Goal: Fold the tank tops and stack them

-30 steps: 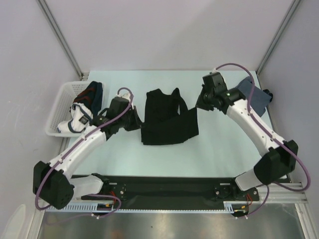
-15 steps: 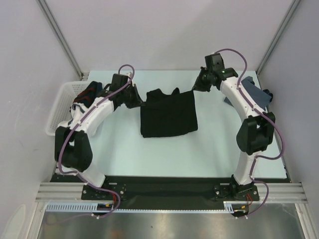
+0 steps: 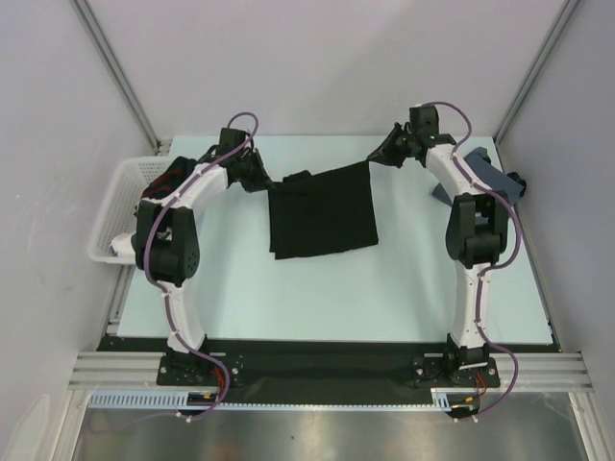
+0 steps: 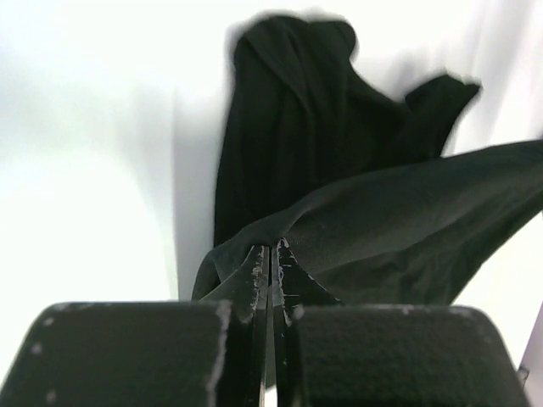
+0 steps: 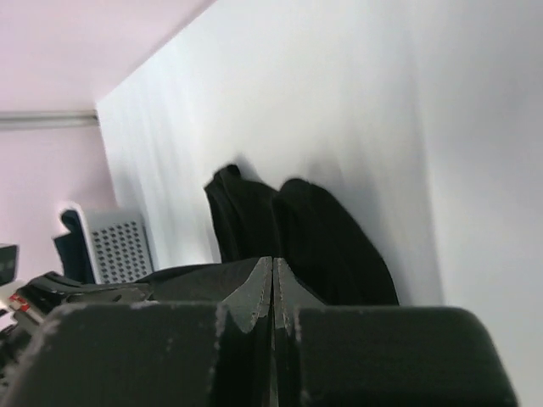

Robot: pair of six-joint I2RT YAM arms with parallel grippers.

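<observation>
The black tank top (image 3: 322, 213) lies mid-table, its far edge lifted and stretched between both grippers. My left gripper (image 3: 261, 179) is shut on its far left corner; in the left wrist view the cloth (image 4: 382, 220) hangs from the closed fingertips (image 4: 271, 254). My right gripper (image 3: 377, 159) is shut on its far right corner; in the right wrist view the black cloth (image 5: 297, 229) shows beyond the closed gripper (image 5: 272, 264). A slate blue-grey tank top (image 3: 490, 173) lies at the far right edge, partly hidden by the right arm.
A white perforated basket (image 3: 120, 206) with several garments stands at the left edge, also seen in the right wrist view (image 5: 123, 246). Grey walls close the far side. Both arms reach along the table's left and right sides.
Both grippers have carried the black top's far edge lower and farther away; the cloth now lies flatter and squarer.
</observation>
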